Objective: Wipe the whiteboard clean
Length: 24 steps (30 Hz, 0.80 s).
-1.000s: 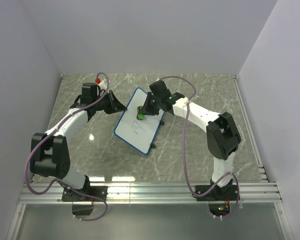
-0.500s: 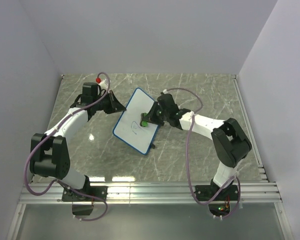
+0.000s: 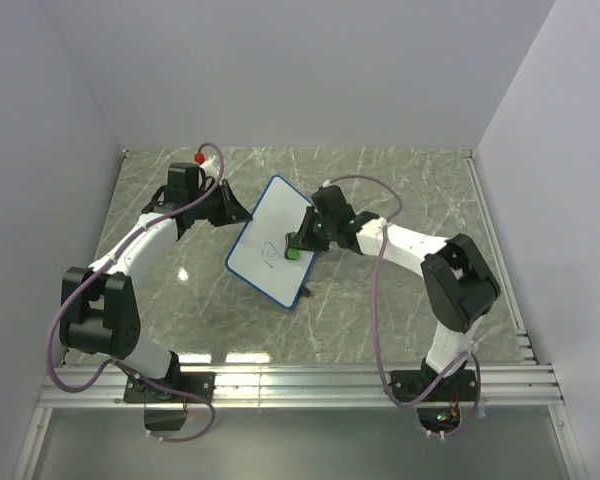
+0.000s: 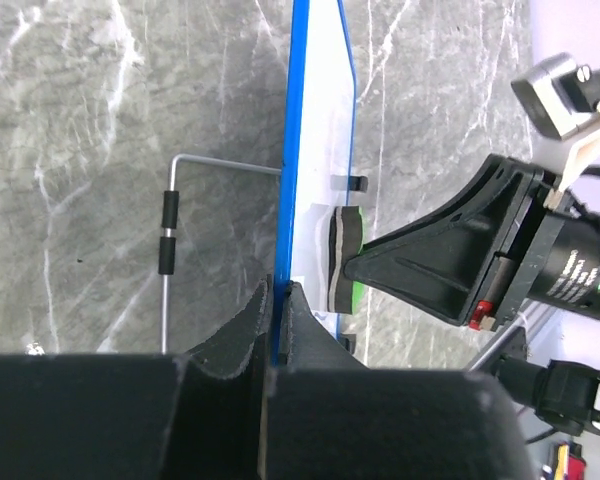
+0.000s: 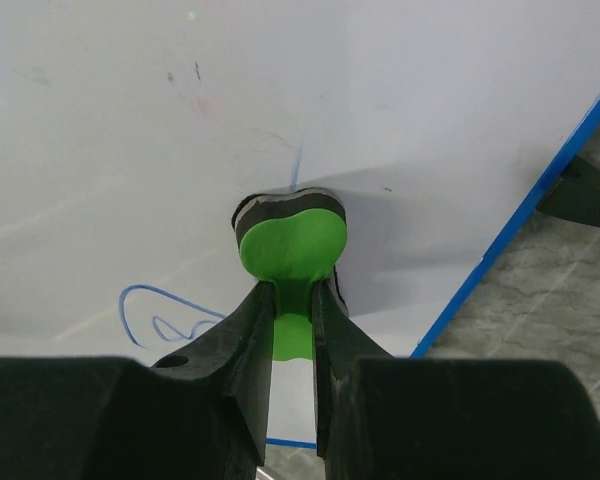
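Note:
The whiteboard [image 3: 265, 262], white with a blue rim, stands tilted on the marble table. My left gripper [image 3: 242, 214] is shut on its blue rim [image 4: 288, 200], seen edge-on in the left wrist view. My right gripper [image 3: 298, 244] is shut on the green bow-shaped eraser [image 5: 292, 245], whose dark felt presses flat on the board face [image 5: 130, 120]. A blue scribble [image 5: 165, 315] remains left of the eraser, also in the top view [image 3: 269, 251]. The eraser shows against the board in the left wrist view [image 4: 343, 260].
A wire stand [image 4: 167, 255] with a black sleeve props the board from behind. Grey walls enclose the table on three sides. A metal rail [image 3: 300, 380] runs along the near edge by the arm bases.
My right gripper has drawn the eraser down the board from its upper part toward the middle right, then shifted little. The scribble looks about the same. The left arm keeps holding the rim.

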Each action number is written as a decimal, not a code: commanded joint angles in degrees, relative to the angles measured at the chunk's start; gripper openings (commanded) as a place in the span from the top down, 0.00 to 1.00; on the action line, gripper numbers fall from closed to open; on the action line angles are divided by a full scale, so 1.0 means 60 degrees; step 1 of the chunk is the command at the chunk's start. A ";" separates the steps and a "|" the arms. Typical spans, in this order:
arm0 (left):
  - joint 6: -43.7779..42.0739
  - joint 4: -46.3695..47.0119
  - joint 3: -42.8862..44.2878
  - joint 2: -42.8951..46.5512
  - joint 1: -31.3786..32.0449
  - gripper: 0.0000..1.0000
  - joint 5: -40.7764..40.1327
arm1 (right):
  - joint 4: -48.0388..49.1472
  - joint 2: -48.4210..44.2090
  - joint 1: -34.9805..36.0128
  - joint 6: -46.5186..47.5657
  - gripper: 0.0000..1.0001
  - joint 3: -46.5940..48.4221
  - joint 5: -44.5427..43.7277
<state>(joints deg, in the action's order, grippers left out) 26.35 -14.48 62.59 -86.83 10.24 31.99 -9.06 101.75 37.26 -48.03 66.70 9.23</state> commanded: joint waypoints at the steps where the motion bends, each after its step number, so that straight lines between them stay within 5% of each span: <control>1: -0.0260 -0.0267 0.0145 0.0101 0.0256 1.00 -0.0424 | -0.2122 0.1292 -0.0187 0.0593 1.00 0.0980 -0.0529; 9: -0.0129 -0.0355 0.0247 0.0101 0.0432 1.00 -0.0497 | -0.3309 0.2610 -0.1111 0.0959 1.00 0.3457 -0.0470; 18: -0.0158 -0.0428 0.0218 0.0130 0.0578 1.00 -0.0687 | -0.3017 0.2773 -0.1068 0.0653 1.00 0.3621 -0.0119; 24: -0.0100 -0.0297 0.0145 0.0116 0.0681 1.00 -0.0907 | -0.2812 0.2348 -0.0031 0.0185 1.00 0.3752 -0.0074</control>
<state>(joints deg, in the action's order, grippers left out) 26.22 -14.55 63.57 -86.48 12.21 26.92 -28.51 114.43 30.44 -44.18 88.64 7.42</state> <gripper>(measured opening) 0.025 0.224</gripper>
